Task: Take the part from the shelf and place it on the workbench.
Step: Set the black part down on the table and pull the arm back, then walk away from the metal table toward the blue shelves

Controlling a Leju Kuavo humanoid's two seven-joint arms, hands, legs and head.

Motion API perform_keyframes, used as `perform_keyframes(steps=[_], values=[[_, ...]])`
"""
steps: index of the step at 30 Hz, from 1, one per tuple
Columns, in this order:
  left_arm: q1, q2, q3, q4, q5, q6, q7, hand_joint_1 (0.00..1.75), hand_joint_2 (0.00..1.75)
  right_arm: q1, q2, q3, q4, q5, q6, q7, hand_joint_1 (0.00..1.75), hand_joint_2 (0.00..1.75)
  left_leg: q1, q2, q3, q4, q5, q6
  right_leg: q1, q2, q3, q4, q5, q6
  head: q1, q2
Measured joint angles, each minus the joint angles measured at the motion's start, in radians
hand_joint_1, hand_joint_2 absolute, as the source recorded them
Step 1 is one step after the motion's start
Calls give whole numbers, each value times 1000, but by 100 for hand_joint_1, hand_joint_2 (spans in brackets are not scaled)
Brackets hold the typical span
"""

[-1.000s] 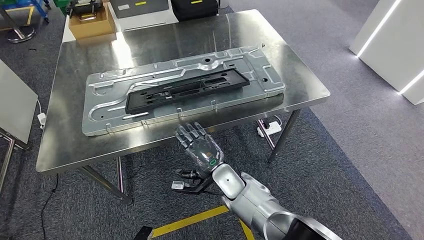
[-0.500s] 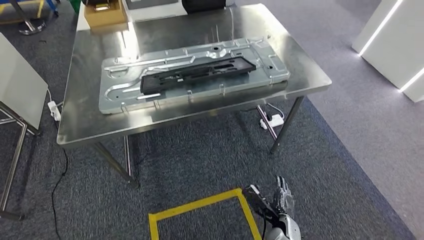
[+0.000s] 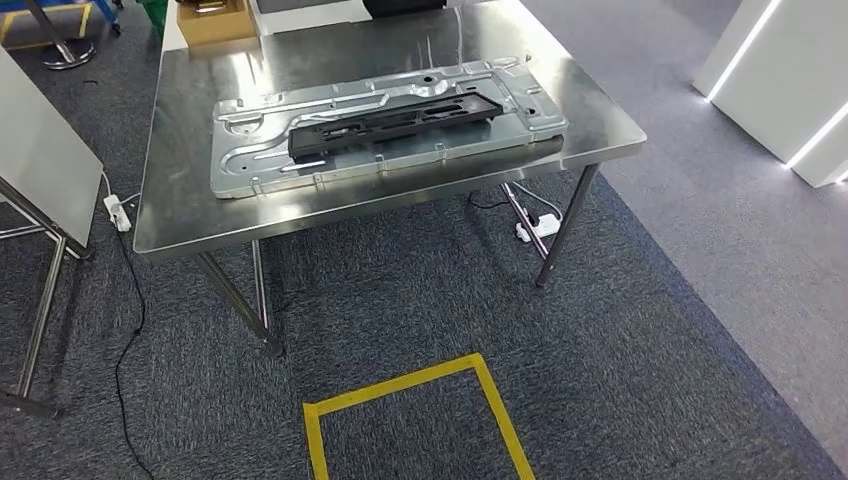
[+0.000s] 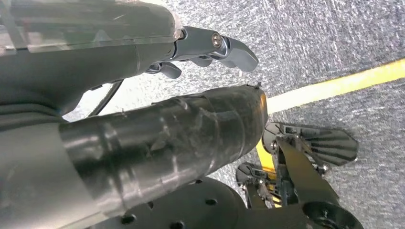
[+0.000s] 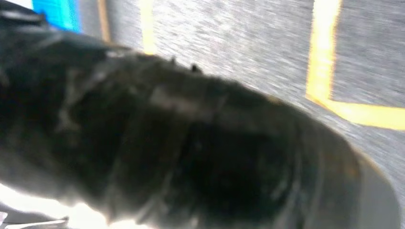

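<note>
The left hand [image 4: 143, 52] is hanging over grey carpet [image 4: 334, 33] in its wrist view, its thick thumb [image 4: 162, 138] stretching across the picture and its darker fingers [image 4: 229, 47] lying loosely apart above it, with nothing between them. A yellow floor line [image 4: 334, 86] is running across the carpet just past the fingertips. The right hand [image 5: 191, 143] is showing as a dark, blurred mass in its own wrist view, and whether its fingers are apart or together cannot be told; more yellow floor tape [image 5: 325, 62] is passing behind it.

Farther out, in the head view, the steel tabletop [image 3: 190, 220] is standing on the carpet beyond a yellow taped square [image 3: 410, 385]. The black part [image 3: 395, 122] is lying flat on a long silver metal panel [image 3: 250, 165], which is itself resting on the tabletop, running nearly its whole width. A cardboard box [image 3: 215, 20] is sitting at the far left corner. A white power strip [image 3: 530, 228] is lying on the floor under the right side, and another [image 3: 118, 212] with a trailing cable is lying off the left edge.
</note>
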Motion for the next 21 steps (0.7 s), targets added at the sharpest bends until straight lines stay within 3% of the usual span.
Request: perform_keyframes(steps=[1, 2, 5, 6, 7, 8, 10, 12, 13, 14, 16, 18, 20, 21], values=[[0, 0, 0, 0, 0, 0, 1, 0, 0, 8, -1, -5, 7, 2, 9, 17, 0, 0, 2, -1, -6, 9, -14, -5, -1, -3, -8, -1, 11, -9, 0, 0], [1, 1, 0, 0, -1, -1, 3, 0, 0, 16, -2, -9, 13, 3, 16, 33, 0, 0, 4, -2, -16, 33, -47, -11, -3, -6, -19, -4, 23, -17, 0, 0], [2, 1, -1, 0, -3, -1, 7, 0, 0, 34, -4, -16, 25, 6, 33, 66, 0, 0, 10, -4, -57, 199, -201, -23, -2, -9, -67, -3, 64, -30, -1, 0], [1, 1, -1, 0, -4, -2, 8, 0, 0, 37, -5, -18, 28, 6, 38, 74, 0, 0, 11, -4, -60, 253, -220, -26, -1, -9, -86, -1, 77, -29, -1, 0], [0, 1, -1, 0, -6, -2, 9, 0, 0, 39, -5, -19, 32, 7, 41, 81, 0, 0, 11, -4, -53, 284, -214, -27, 0, -9, -105, 0, 91, -28, -1, 0], [-1, 1, -1, 0, -7, -2, 10, 0, 0, 41, -5, -20, 34, 7, 44, 86, 0, 0, 11, -4, -29, 281, -186, -26, 0, -9, -125, 3, 104, -26, -1, 0], [-3, 3, -1, 0, -10, -2, 11, 0, 0, 42, -4, -22, 39, 9, 48, 91, 0, 0, 10, -4, 69, 182, -141, -21, -1, -9, -160, 11, 129, -21, -1, 0], [-9, 5, -2, 0, -14, -2, 11, 0, 87, 43, -3, -23, 40, 8, 51, 97, 0, 0, 5, -3, 192, 20, -162, -12, 0, -9, -182, 22, 147, -12, -1, 0], [-11, 6, -3, 0, -17, -2, 11, 0, 131, 44, -3, -25, 40, 8, 52, 101, 0, 0, 2, -3, 228, -35, -181, -6, 0, -11, -187, 24, 156, -6, 0, 0], [-13, 6, -5, 0, -20, -3, 11, 0, 175, 45, -2, -27, 41, 7, 53, 103, 0, 0, 0, -3, 244, -66, -190, 0, 0, -12, -190, 24, 165, 0, 0, 0], [-12, 6, -9, 0, -29, -4, 10, 0, 175, 45, -2, -30, 41, 5, 52, 106, 0, 87, 2, 0, 236, -74, -177, 15, -3, -11, -194, 26, 171, 13, 1, 0], [-11, 6, -16, 0, -41, -1, 11, 0, 175, 47, -2, -33, 41, 2, 52, 107, 0, 175, 6, 5, 222, -79, -155, 29, -7, -5, -218, 88, 117, 22, 1, 0], [-11, 5, -25, 0, -49, 6, 10, 0, 175, 50, 0, -37, 42, 0, 52, 108, 0, 175, 5, 7, 200, -76, -137, 34, -13, -1, -260, 220, 25, 30, 1, 0], [-11, 4, -28, 0, -48, 9, 9, 0, 131, 51, 0, -39, 42, 0, 52, 110, 0, 175, 5, 7, 188, -73, -129, 32, -15, 0, -272, 276, -6, 34, 1, 0]])
